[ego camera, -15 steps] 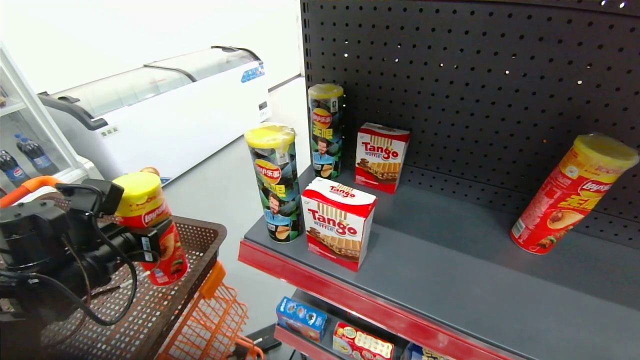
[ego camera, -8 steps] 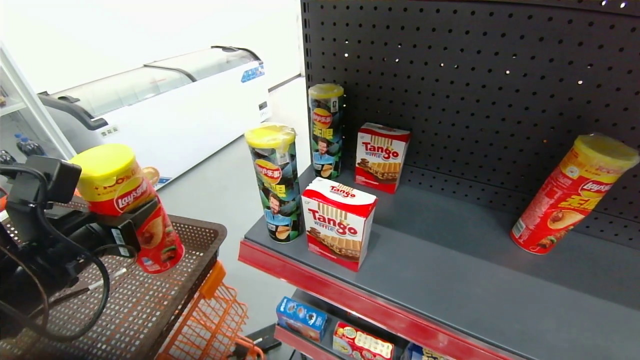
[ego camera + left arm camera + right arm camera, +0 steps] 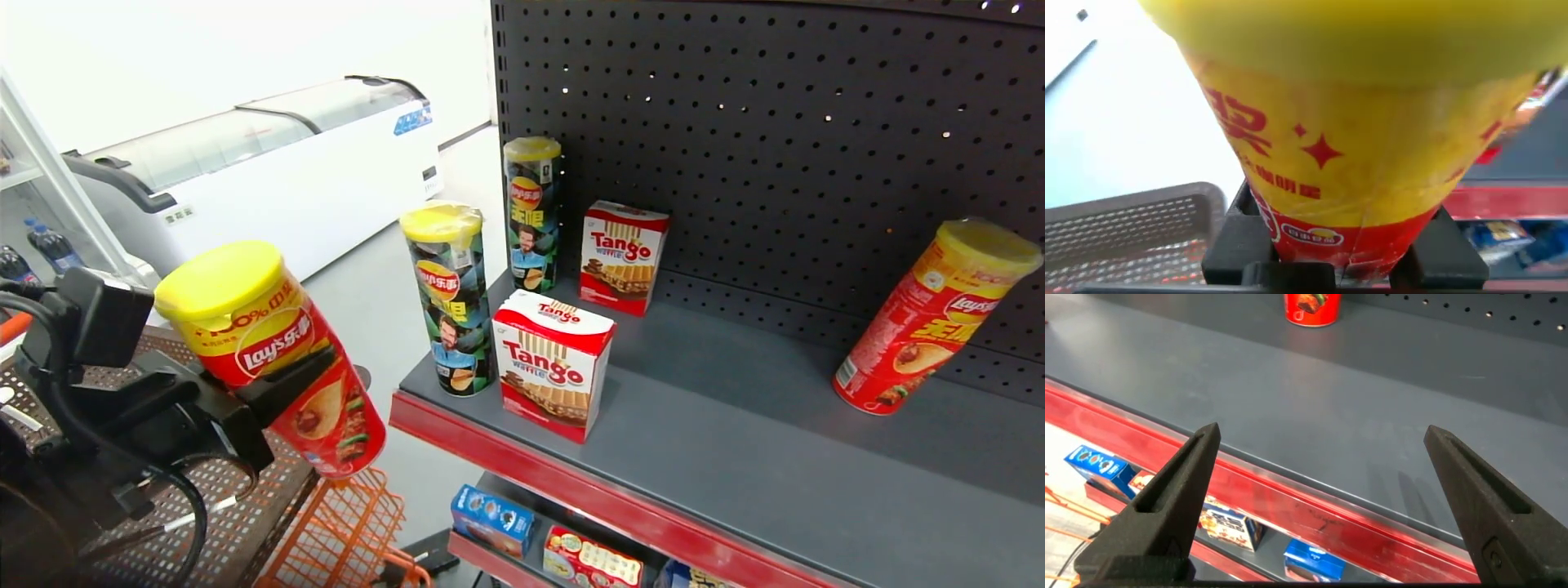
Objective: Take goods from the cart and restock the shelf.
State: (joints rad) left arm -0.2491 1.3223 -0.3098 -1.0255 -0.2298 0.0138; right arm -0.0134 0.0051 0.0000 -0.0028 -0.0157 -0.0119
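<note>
My left gripper (image 3: 282, 380) is shut on a red chip can with a yellow lid (image 3: 269, 351), held tilted in the air above the brown cart basket (image 3: 237, 514), left of the shelf. In the left wrist view the can (image 3: 1347, 163) sits between the black fingers (image 3: 1237, 249). The grey shelf board (image 3: 735, 441) carries two dark chip cans (image 3: 451, 298), two red-and-white wafer boxes (image 3: 551, 363) and another red chip can (image 3: 931, 318) standing near the pegboard. My right gripper (image 3: 1331, 506) is open over the shelf's front edge, with that red can's base (image 3: 1311, 308) beyond it.
A red lip (image 3: 571, 490) runs along the shelf front. The lower shelf holds snack boxes (image 3: 588, 559). An orange cart frame (image 3: 343, 523) sits under the basket. A white chest freezer (image 3: 269, 180) stands behind. The shelf board between the wafer boxes and the red can is bare.
My left gripper has lifted the red can up out of the basket and carried it right, toward the shelf. The can now tilts more. The shelf goods have not moved.
</note>
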